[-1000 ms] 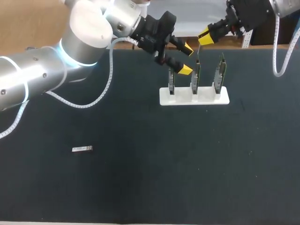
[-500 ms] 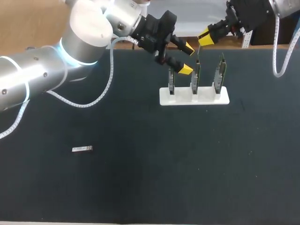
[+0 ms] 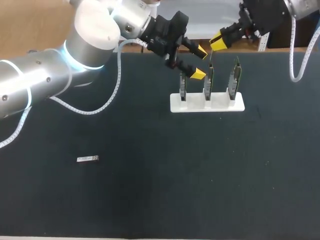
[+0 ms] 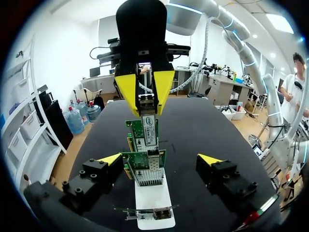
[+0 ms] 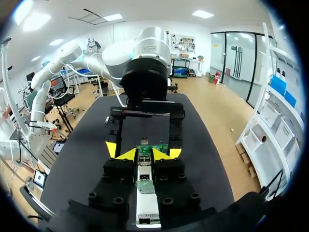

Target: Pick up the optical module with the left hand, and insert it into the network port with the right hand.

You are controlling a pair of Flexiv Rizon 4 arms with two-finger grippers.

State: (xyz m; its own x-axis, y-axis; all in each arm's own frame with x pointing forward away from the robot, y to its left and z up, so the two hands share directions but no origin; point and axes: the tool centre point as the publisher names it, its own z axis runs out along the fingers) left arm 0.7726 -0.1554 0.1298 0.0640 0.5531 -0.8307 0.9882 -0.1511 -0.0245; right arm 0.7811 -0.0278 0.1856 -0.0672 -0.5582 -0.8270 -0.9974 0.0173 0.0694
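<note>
Over rack (image 3: 207, 103), L jaws hover open; R jaws pinch optical module above middle card (image 3: 208, 80).

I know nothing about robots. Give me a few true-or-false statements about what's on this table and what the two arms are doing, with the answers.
1. The white stand holds five cards. False: it holds three cards, all upright.
2. The left end effector is open. True.
3. The right end effector is empty. False: it is shut on a module above the cards.
4. A small silvery piece lies alone on the table, well away from the stand. True.
5. The table is white. False: its top is dark; only the stand is white.
</note>
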